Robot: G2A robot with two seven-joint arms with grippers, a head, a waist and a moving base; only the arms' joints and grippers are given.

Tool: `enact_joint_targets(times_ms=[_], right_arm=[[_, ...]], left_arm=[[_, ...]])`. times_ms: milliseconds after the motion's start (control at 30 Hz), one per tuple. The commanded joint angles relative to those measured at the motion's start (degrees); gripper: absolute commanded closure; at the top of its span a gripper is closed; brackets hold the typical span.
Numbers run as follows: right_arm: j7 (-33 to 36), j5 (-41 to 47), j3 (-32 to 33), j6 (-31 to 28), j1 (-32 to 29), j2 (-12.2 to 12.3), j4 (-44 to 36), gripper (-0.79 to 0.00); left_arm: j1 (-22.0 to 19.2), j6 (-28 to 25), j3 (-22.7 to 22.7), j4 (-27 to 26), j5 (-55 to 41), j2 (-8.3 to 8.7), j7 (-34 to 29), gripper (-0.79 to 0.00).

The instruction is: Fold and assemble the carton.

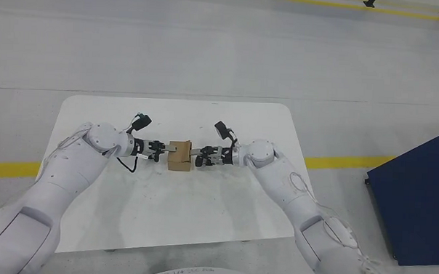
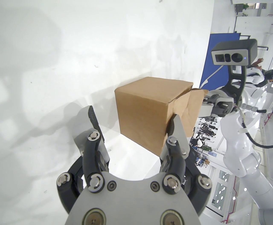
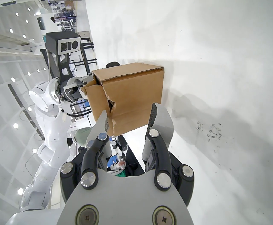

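A small brown carton [image 1: 179,155] stands on the white table [image 1: 224,203] between both arms. My left gripper [image 1: 157,151] is at its left end. In the left wrist view the left gripper [image 2: 134,123] is open, with the carton [image 2: 145,115] just ahead and one fingertip [image 2: 175,125] touching its upper near edge. My right gripper [image 1: 204,157] is at the carton's right end. In the right wrist view the right gripper [image 3: 128,119] is part open with its fingertips at the carton's near side, beside a torn, loose flap [image 3: 98,102].
A blue panel [image 1: 421,195] stands on the floor right of the table. Bare tabletop lies in front of and behind the carton. Dark scuff marks [image 3: 209,130] dot the table near the right gripper.
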Motion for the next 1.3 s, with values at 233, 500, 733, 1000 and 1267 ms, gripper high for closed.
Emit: enact_joint_targets(times_ms=[233, 500, 733, 1000, 1267], right_arm=[[-0.3, 2.3, 1.9, -1.3, 0.1, 0.3, 1.9, -0.465], [5.2, 5.0, 2.1, -5.7, -0.8, 0.4, 0.4, -0.566], [2.6, 0.7, -1.7, -0.1, 1.9, -0.7, 1.6, -0.391], [2.0, 0.6, -2.8, 1.2, 3.3, -1.3, 3.5, -0.179], [2.6, 2.2, -2.4, -0.7, 3.6, -1.5, 4.1, -0.413]], left_arm=[[-0.2, -0.4, -0.3, 0.5, 0.1, -0.12, -0.1, -0.573], [-0.3, -0.2, -0.3, 0.5, 0.4, -0.32, -0.4, -0.573], [-0.5, -0.6, -0.6, 1.0, 0.5, -0.31, -0.4, -0.579], [-0.5, -0.9, -0.9, 1.2, 0.6, -0.32, -0.7, -0.570], [-0.6, -0.8, -1.0, 1.3, 0.8, -0.45, -0.7, -0.579]])
